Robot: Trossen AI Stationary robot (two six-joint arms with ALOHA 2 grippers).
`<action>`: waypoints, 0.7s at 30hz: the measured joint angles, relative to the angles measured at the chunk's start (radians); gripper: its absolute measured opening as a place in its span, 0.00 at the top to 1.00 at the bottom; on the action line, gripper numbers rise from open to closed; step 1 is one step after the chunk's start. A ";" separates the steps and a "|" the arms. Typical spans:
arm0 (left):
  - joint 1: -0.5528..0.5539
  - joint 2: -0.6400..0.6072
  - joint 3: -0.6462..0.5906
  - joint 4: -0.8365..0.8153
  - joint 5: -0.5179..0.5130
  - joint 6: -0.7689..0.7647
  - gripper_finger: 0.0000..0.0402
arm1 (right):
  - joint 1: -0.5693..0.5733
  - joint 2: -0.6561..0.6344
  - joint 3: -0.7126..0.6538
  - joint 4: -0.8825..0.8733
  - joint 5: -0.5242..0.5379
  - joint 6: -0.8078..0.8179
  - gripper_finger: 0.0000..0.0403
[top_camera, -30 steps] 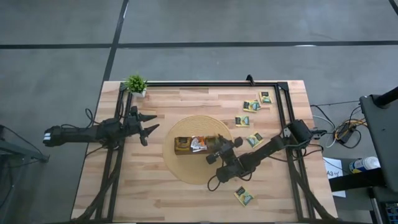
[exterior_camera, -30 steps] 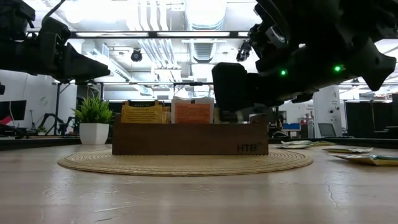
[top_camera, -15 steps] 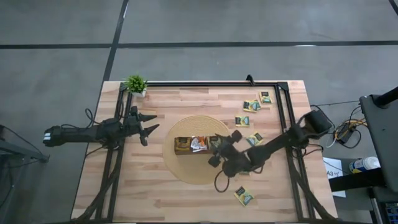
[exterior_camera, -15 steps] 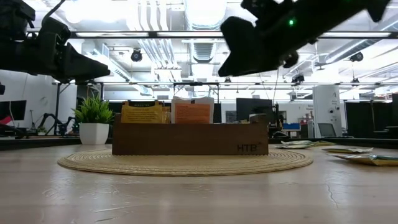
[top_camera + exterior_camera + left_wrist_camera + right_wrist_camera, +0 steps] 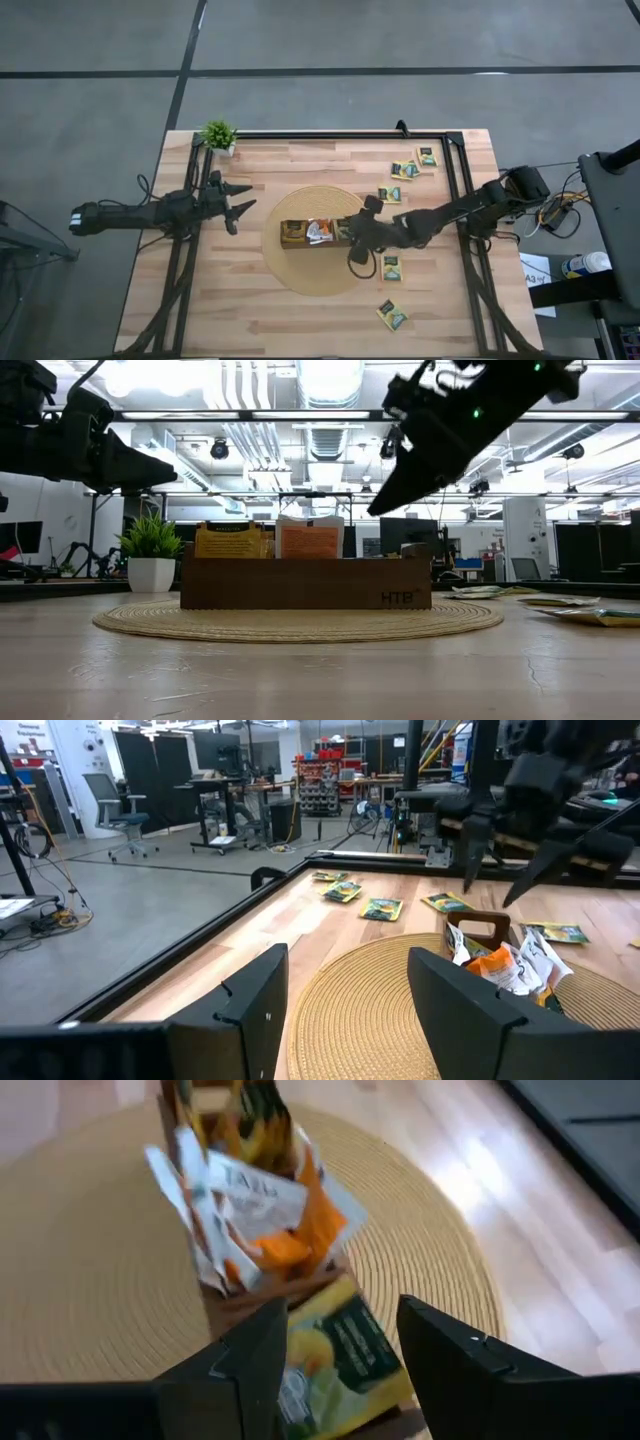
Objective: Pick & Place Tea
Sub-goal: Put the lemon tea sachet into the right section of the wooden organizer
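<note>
High view first: I have the right end effector (image 5: 352, 232) hovering over the right end of the wooden tray (image 5: 292, 243), which sits on the round woven mat (image 5: 300, 275) in the middle of the counter (image 5: 250, 320). Its fingers stand apart and I see nothing held between them. From the right wrist view, a dark green and yellow tea sachet (image 5: 335, 1355) lies in the end of the tray just below those fingers, beside a bunch of white-and-orange sachets (image 5: 255, 1210). More tea lies loose on the counter: one sachet (image 5: 394, 267) at the mat's right edge, one (image 5: 392, 316) nearer, and several far right (image 5: 405, 169). My left end effector (image 5: 241, 200) waits left of the mat, fingers spread and empty, near the potted plant (image 5: 218, 135).
</note>
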 joint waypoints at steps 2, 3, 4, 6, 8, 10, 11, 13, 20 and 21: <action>0.000 0.000 0.000 0.000 0.000 0.000 0.50 | -0.034 -0.004 -0.012 -0.001 -0.030 -0.015 0.54; 0.000 0.000 0.000 0.000 0.000 0.000 0.50 | -0.052 -0.004 -0.014 0.001 -0.041 -0.025 0.54; 0.000 0.000 0.000 0.000 0.000 0.000 0.50 | -0.071 -0.004 -0.016 0.000 -0.057 -0.039 0.54; 0.001 0.000 0.000 0.000 0.000 0.000 0.50 | -0.111 -0.004 -0.019 -0.001 -0.103 -0.067 0.54; 0.001 0.000 0.000 0.000 0.000 0.000 0.50 | -0.152 0.000 -0.019 0.003 -0.173 -0.088 0.54; 0.001 0.000 0.000 0.000 0.000 0.000 0.50 | -0.189 0.001 -0.020 0.000 -0.245 -0.100 0.54; 0.001 0.000 0.000 0.000 0.000 0.000 0.50 | -0.206 0.002 -0.020 0.001 -0.276 -0.105 0.54; 0.001 0.000 0.000 0.000 0.000 0.000 0.50 | -0.232 0.002 -0.020 0.001 -0.323 -0.114 0.54; 0.000 0.000 0.000 0.000 0.000 0.000 0.50 | -0.277 0.002 -0.020 -0.035 -0.414 -0.139 0.54; 0.000 0.000 0.000 0.000 0.000 0.000 0.50 | -0.282 0.002 -0.020 -0.046 -0.419 -0.141 0.54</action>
